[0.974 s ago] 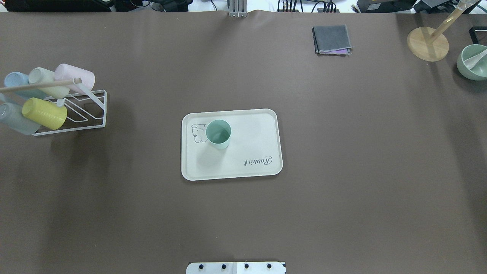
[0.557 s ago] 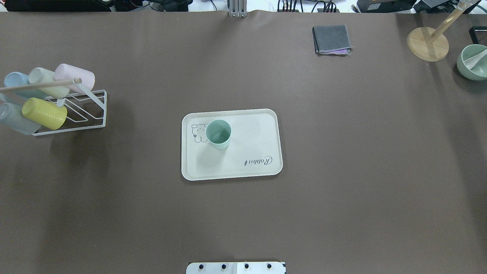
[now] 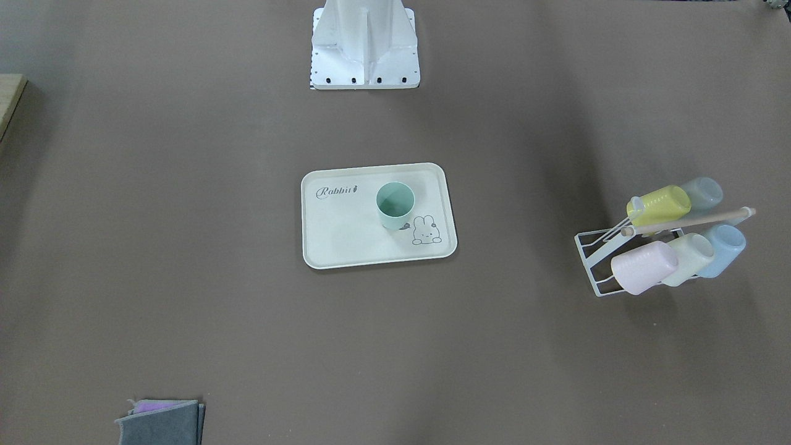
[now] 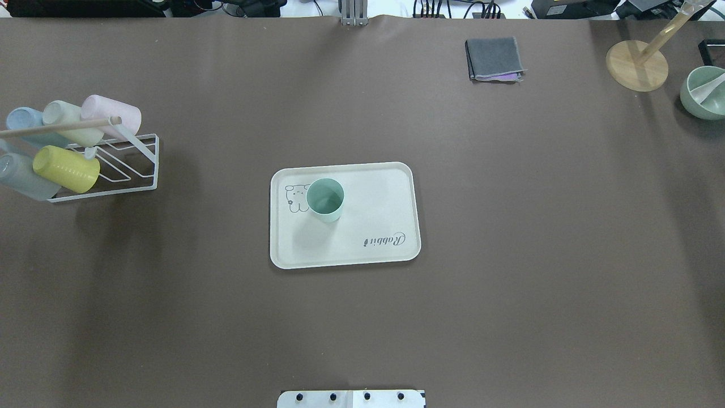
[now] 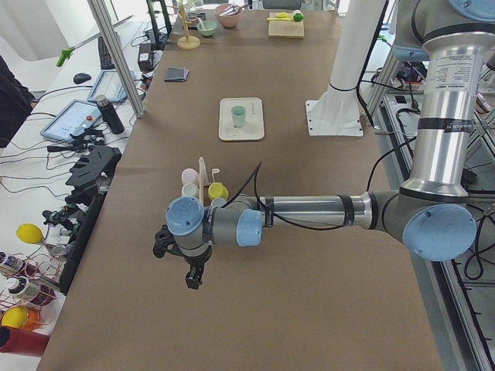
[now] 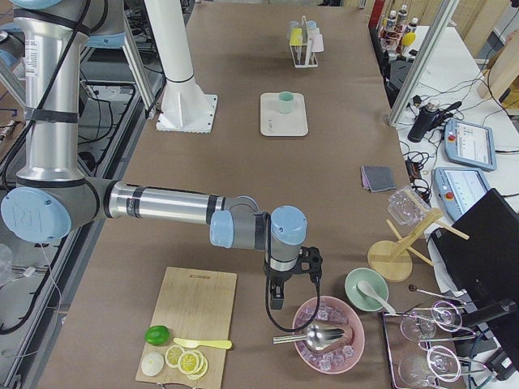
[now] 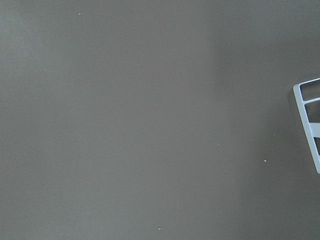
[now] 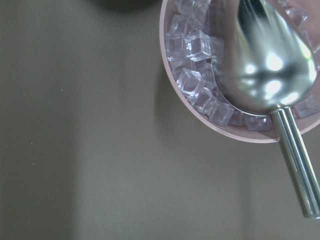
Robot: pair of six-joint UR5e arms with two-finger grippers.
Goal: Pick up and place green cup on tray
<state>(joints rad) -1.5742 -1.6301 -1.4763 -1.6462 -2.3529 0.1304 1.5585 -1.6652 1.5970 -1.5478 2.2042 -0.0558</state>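
The green cup (image 4: 325, 199) stands upright on the cream tray (image 4: 374, 192), beside the bunny drawing at its left end. Cup (image 3: 395, 205) and tray (image 3: 340, 228) also show in the front-facing view, and small in the side views. No arm or gripper is near them. My left gripper (image 5: 189, 278) shows only in the exterior left view, over bare table beyond the cup rack. My right gripper (image 6: 276, 301) shows only in the exterior right view, beside the ice bowl. I cannot tell whether either is open or shut.
A white wire rack (image 4: 113, 164) with several pastel cups stands at the left. A folded grey cloth (image 4: 494, 58), a wooden stand (image 4: 636, 64) and a green bowl (image 4: 705, 93) are at the back right. A pink bowl of ice (image 8: 200, 75) holds a metal scoop (image 8: 270, 60).
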